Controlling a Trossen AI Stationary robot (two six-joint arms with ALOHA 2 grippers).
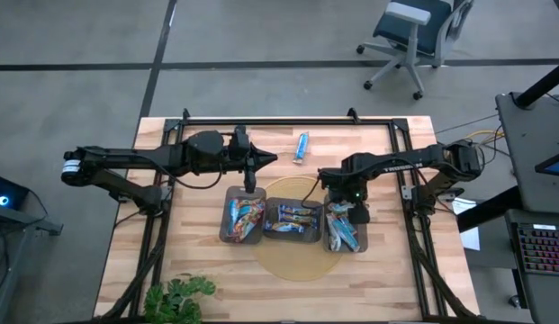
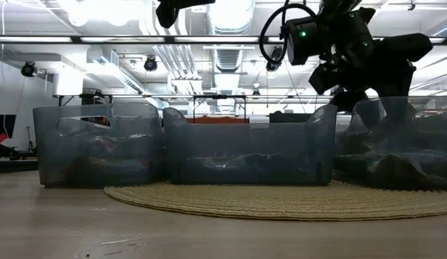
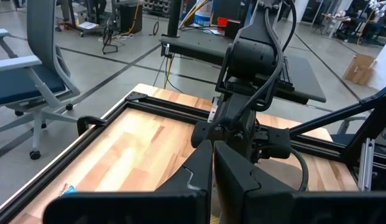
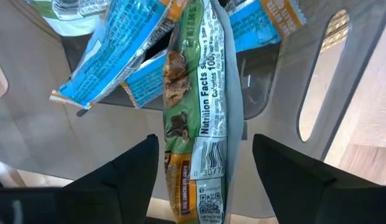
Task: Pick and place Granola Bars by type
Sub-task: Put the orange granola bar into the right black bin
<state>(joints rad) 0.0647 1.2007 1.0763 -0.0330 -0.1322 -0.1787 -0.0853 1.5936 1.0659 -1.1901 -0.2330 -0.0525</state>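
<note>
Three dark trays (image 1: 244, 237) in a row on a round woven mat (image 1: 302, 261). Right gripper (image 4: 205, 171) above the right tray (image 1: 331, 241), jaws wide; a green granola bar (image 4: 199, 112) lies lengthwise between them, over blue bars (image 4: 112, 56). Left gripper (image 3: 213, 163) above the left tray's far edge, jaws closed on nothing; one blue bar (image 1: 302, 147) alone on the table.

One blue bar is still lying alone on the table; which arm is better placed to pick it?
Probably the left: its hand, fingers together and empty, hangs nearer the blue bar. The right hand is open over the right tray.

Round woven mat (image 1: 302, 261), plant (image 1: 178, 299), office chair (image 1: 414, 36)
</note>
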